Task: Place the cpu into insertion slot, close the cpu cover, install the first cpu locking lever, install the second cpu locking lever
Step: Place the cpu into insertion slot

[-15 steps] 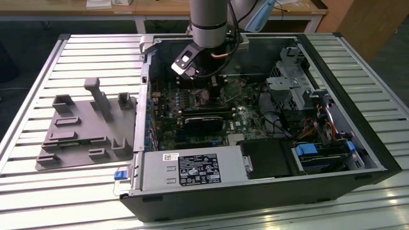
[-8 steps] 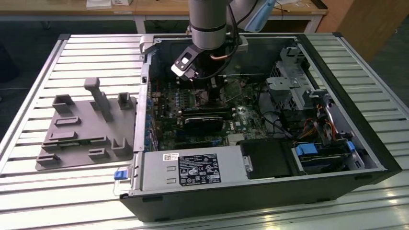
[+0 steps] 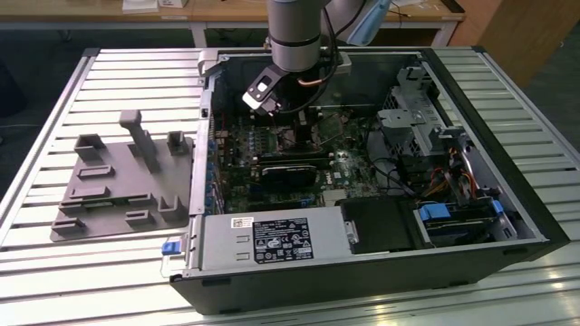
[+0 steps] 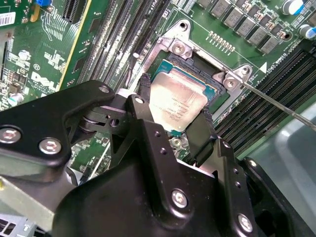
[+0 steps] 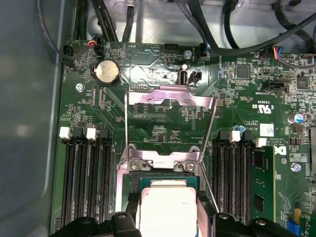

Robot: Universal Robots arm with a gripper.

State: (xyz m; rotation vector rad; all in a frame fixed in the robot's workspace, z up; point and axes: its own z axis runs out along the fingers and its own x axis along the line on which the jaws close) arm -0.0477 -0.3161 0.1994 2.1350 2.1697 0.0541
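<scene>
Gripping the cpu point(image 4: 178, 98) by two opposite edges, my gripper point(image 4: 175, 106) has its black fingers point(image 4: 144, 94) narrowed onto the chip, directly over the insertion slot point(image 4: 174, 49). Whether the chip is fully seated I cannot tell. Fine print covers its pale metal top, too small to make out.

In the first wrist view the cpu point(image 5: 168, 210) sits between my fingers at the slot's silvery rim point(image 5: 160, 167), and the cpu cover point(image 5: 170, 98) stands swung open beyond it, a thin lever wire point(image 5: 127, 123) running along one side. A round coin battery point(image 5: 107, 72) lies near the cover, long black memory slots point(image 5: 89, 177) flank the socket, and white lettering dots the green board.

The exterior view places my gripper point(image 3: 288, 115) in the upper middle of the frame, reaching down into the open computer case point(image 3: 507, 204). A black printed label point(image 3: 281, 241) covers the grey power supply box at lower centre. A grey fixture plate point(image 3: 118, 183) lies on the slatted table point(image 3: 54, 272) at the exterior view's left.
</scene>
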